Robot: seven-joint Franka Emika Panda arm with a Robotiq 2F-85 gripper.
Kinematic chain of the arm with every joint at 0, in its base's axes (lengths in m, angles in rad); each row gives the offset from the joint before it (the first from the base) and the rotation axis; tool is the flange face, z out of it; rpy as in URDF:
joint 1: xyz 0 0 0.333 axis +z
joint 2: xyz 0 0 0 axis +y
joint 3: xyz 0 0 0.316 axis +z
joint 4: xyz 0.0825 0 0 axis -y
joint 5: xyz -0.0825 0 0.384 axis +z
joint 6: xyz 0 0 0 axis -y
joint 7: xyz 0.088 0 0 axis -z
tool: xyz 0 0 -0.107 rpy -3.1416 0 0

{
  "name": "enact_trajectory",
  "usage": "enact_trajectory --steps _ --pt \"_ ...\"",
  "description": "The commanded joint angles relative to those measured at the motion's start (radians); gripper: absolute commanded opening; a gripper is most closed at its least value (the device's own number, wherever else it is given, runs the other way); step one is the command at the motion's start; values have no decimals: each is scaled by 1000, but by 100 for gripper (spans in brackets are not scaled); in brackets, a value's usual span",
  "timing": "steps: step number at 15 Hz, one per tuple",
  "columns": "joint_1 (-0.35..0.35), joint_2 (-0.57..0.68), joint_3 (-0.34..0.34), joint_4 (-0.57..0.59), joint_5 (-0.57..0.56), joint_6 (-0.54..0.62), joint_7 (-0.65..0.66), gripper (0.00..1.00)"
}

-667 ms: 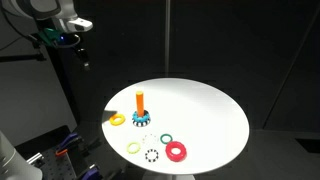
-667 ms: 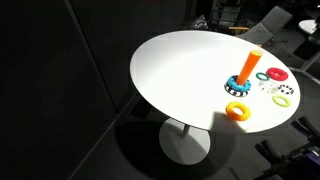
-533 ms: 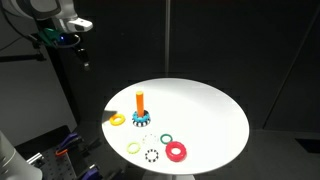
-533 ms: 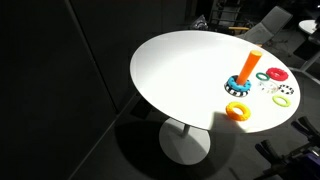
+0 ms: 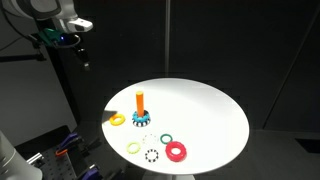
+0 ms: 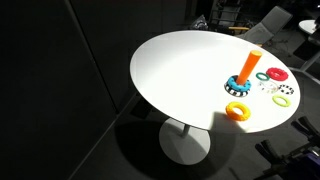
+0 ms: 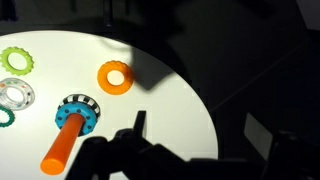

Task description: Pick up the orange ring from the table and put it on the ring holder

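The orange ring [image 5: 118, 119] lies flat on the white round table [image 5: 200, 110], just beside the ring holder [image 5: 140, 106], an upright orange peg on a blue-teal base. Both also show in an exterior view, the ring [image 6: 237, 110] and the holder [image 6: 247, 70]. In the wrist view the ring [image 7: 115, 77] lies above the holder [image 7: 70, 128]. My gripper [image 7: 200, 130] is open and empty, high above the table's edge and well clear of both. The arm [image 5: 62, 25] sits at the upper left, off the table.
Near the holder lie a yellow-green ring [image 5: 134, 147], a white toothed ring [image 5: 151, 155], a larger red ring [image 5: 177, 151] and a small green ring [image 5: 167, 138]. The table stands on one pedestal [image 6: 185, 140] amid dark surroundings.
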State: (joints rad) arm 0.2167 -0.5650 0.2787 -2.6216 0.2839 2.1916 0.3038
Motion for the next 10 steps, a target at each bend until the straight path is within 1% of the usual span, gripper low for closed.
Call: enact_trajectory --steps 1,5,10 --pt "-5 23 -8 3 -12 10 10 100" --pt "-25 69 -12 7 -20 25 16 100" --pt "-56 139 -20 6 -29 80 26 100"
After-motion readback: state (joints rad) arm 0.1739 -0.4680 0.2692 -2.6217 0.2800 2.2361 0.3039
